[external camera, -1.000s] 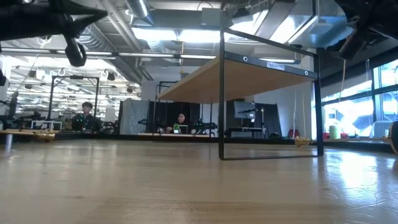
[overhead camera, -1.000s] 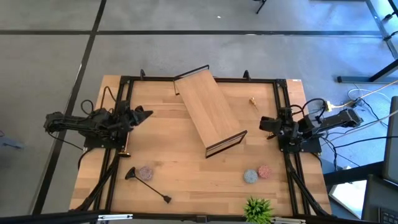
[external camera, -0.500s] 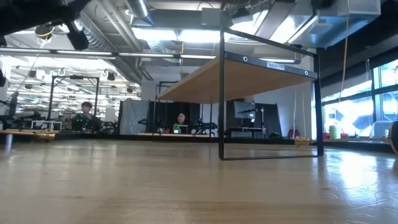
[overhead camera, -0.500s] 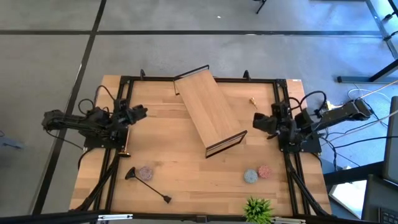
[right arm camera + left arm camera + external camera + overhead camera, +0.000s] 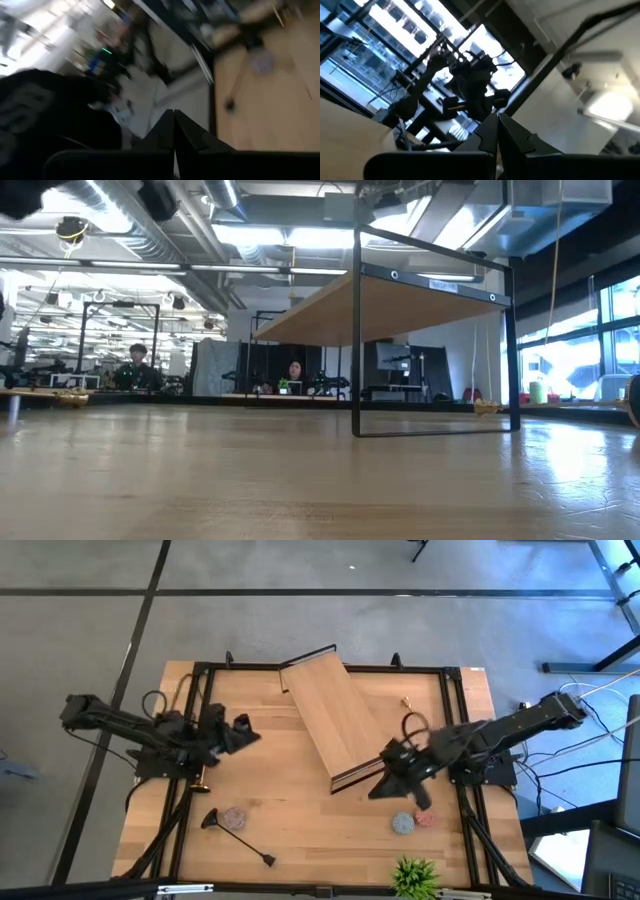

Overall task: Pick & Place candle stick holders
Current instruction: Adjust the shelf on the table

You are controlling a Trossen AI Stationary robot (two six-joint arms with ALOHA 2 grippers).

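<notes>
A black candle stick holder (image 5: 240,838) lies on its side near the table's front left, its round base (image 5: 212,818) toward the left. A gold holder (image 5: 407,703) lies at the far right, and another gold piece (image 5: 200,786) shows by the left arm's base. My left gripper (image 5: 245,730) hangs shut above the table's left part, pointing toward the middle. My right gripper (image 5: 380,790) is shut too, in the air just off the near end of the wooden shelf (image 5: 335,725). Nothing sits between either pair of fingers (image 5: 497,131) (image 5: 173,125).
The shelf stands on black legs (image 5: 357,330) across the table's middle. Round discs lie at the front left (image 5: 234,817) and front right (image 5: 403,823) (image 5: 426,815). A green plant (image 5: 415,875) stands at the near edge. A black frame (image 5: 455,720) borders the table.
Both arms have risen from beside their bases. My right gripper has swung far toward the table's left and near edge, ending by the shelf's near end. My left gripper has gone up and a little toward the table's middle. Both stay shut.
</notes>
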